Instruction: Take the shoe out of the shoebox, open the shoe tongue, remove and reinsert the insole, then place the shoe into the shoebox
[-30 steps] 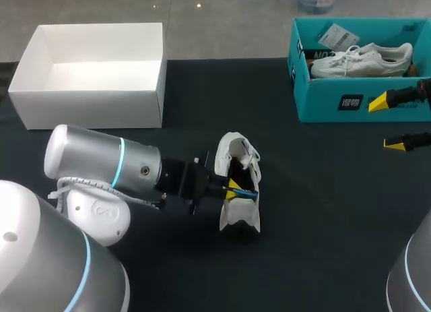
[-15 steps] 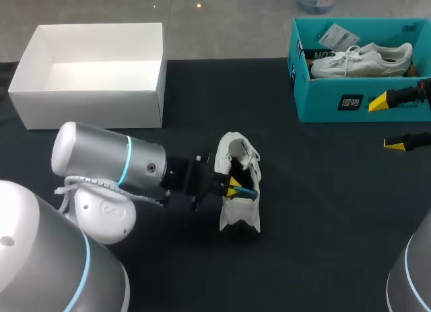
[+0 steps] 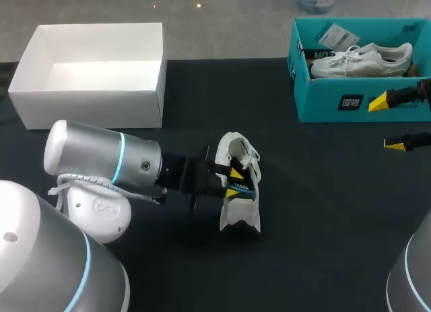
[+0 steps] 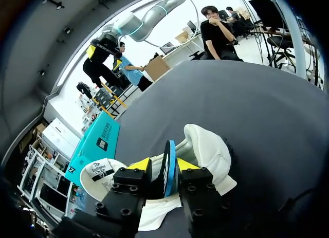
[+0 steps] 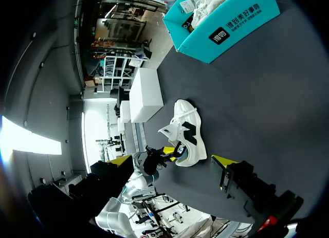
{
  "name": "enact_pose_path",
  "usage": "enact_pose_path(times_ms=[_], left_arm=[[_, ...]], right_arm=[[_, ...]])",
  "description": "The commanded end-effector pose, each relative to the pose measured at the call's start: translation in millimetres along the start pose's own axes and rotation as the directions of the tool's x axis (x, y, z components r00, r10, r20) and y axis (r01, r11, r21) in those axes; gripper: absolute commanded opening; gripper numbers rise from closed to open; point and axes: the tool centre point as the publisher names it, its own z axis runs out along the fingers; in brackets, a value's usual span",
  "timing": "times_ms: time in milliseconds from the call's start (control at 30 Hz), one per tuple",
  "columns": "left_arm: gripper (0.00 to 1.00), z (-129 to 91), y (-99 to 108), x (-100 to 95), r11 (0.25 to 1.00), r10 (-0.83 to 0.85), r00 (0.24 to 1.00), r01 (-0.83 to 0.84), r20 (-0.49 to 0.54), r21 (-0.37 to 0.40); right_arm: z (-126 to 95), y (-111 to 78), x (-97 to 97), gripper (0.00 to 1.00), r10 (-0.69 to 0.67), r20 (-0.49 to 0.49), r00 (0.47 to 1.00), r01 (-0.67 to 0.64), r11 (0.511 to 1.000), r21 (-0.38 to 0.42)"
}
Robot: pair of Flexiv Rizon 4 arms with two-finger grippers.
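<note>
A white shoe (image 3: 239, 216) with black patches lies mid-table, its tongue pulled back. My left gripper (image 3: 234, 181) sits at the shoe's mouth, fingers slightly apart. The blue insole (image 4: 167, 161) stands on edge between them, and a thin gap shows beside it. In the left wrist view the shoe (image 4: 205, 148) lies just ahead of that gripper (image 4: 163, 168). My right gripper (image 3: 387, 123) hangs open and empty at the table's right edge, in front of the teal shoebox (image 3: 350, 100). From the right wrist view the shoe (image 5: 186, 127) lies far ahead of the right gripper (image 5: 170, 163).
A second white shoe (image 3: 360, 59) with a tag lies inside the teal shoebox. An empty white box (image 3: 87, 96) stands at the back left. Dark table stretches between the shoe and both boxes.
The left gripper's yellow tips, pressed together on the insole before, have spread apart. The left arm shifted slightly. The right arm and the shoe stayed put.
</note>
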Motion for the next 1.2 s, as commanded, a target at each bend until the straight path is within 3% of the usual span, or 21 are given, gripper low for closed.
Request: enact_pose_path(times_ms=[33,100,133,467,633,733,833,1033,1200], left_arm=[[0.16,-6.3,0.7,4.8,1.000,0.001,1.000,-0.001,-0.001,0.002],[0.10,-4.0,2.2,6.5,1.000,-0.002,1.000,0.002,-0.007,0.000],[0.00,-2.1,2.4,7.5,1.000,-0.002,1.000,0.002,-0.009,0.000],[0.00,16.5,-2.4,11.5,1.000,-0.009,0.999,0.009,-0.048,0.013],[0.00,13.8,-2.4,8.3,1.000,-0.019,0.999,0.020,-0.048,0.011],[0.39,7.6,-3.2,5.6,1.000,-0.017,0.999,0.018,-0.041,0.015],[0.45,2.3,-4.6,3.0,1.000,-0.009,0.999,0.009,-0.034,0.019],[0.40,-3.5,-6.7,-1.4,1.000,0.009,0.999,-0.008,-0.034,0.022],[0.17,-5.2,-8.1,-3.4,1.000,0.020,0.999,-0.019,-0.033,0.024]], right_arm=[[0.7,-0.4,-0.1,1.00,0.001,0.002,1.000,-0.001,1.000,-0.001],[0.7,-0.4,-0.1,1.00,0.001,0.002,1.000,-0.001,1.000,-0.001],[0.7,-0.4,-0.1,1.00,0.001,0.002,1.000,-0.001,1.000,-0.001],[0.7,-0.4,-0.1,1.00,0.001,0.002,1.000,-0.001,1.000,-0.001],[0.7,-0.4,-0.1,1.00,0.001,0.002,1.000,-0.001,1.000,-0.001],[0.7,-0.4,-0.1,1.00,0.001,0.002,1.000,-0.001,1.000,-0.001],[0.7,-0.4,-0.1,1.00,0.001,0.002,1.000,-0.001,1.000,-0.001],[0.7,-0.4,-0.1,1.00,0.001,0.002,1.000,-0.001,1.000,-0.001],[0.7,-0.4,-0.1,1.00,0.001,0.002,1.000,-0.001,1.000,-0.001]])
